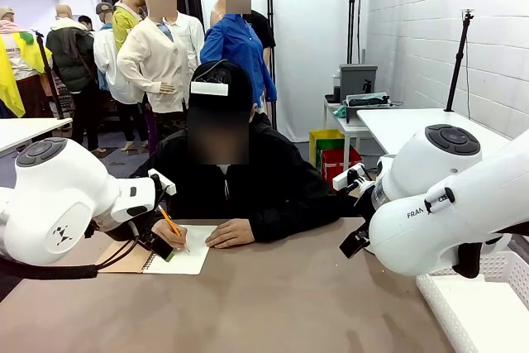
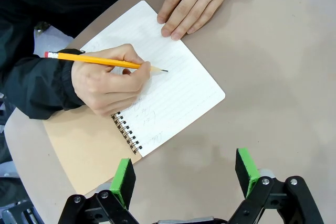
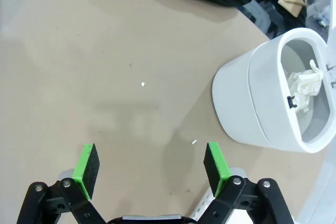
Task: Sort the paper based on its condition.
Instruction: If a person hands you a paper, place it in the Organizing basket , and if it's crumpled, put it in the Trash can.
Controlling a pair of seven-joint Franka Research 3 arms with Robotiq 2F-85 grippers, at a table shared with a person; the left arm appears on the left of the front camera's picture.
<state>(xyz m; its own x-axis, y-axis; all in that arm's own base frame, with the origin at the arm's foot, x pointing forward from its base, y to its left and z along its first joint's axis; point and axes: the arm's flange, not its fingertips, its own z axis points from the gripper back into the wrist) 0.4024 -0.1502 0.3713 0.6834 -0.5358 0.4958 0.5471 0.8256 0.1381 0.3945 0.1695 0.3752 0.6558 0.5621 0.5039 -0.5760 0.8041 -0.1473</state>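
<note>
With 1 crumpled white paper ball (image 3: 305, 83) in the round white bin (image 3: 247, 108) and a person's hand (image 2: 107, 85) writing on the white lined notebook page (image 2: 181, 93), left claw (image 2: 185, 170) and right claw (image 3: 151, 163) hovered released, apparently awaiting a loose sheet.

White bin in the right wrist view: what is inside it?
A crumpled white paper ball lies inside the white bin, seen through its open top. Its rim and wall hide the bottom, so whether more paper lies beneath cannot be told.
</note>
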